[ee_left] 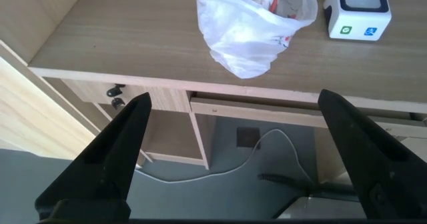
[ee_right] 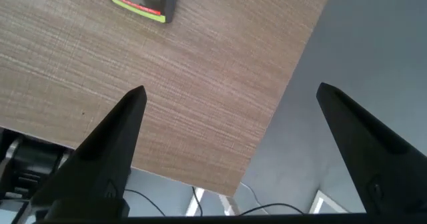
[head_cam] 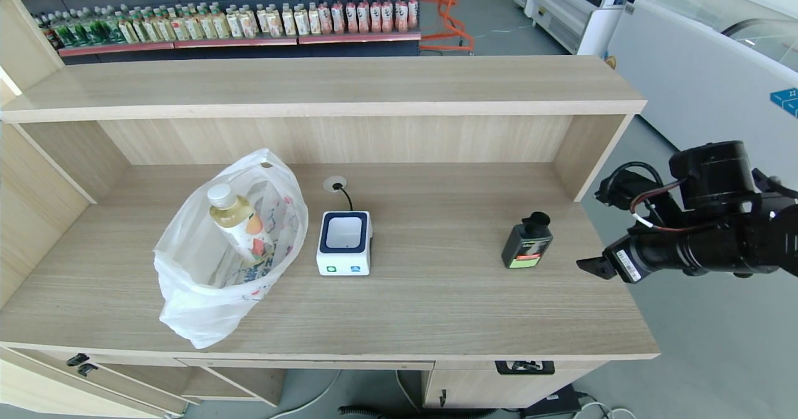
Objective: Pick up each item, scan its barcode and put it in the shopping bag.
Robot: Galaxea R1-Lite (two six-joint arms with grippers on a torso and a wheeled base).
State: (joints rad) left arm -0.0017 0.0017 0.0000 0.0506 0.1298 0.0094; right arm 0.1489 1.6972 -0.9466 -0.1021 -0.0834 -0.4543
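L end effector [ee_left: 235, 99] open; head view adds dark bottle [head_cam: 527, 242].

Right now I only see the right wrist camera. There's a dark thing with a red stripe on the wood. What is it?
Observer: It's a small dark bottle with a black top, near the right end of the counter.
Operator: Where's the beeper to scan it?
Observer: The scanner, a white box, sits mid-counter, to the robot's left of that bottle.
Operator: And the bag?
Observer: The shopping bag sits open just left of the scanner, with a tea bottle already inside.
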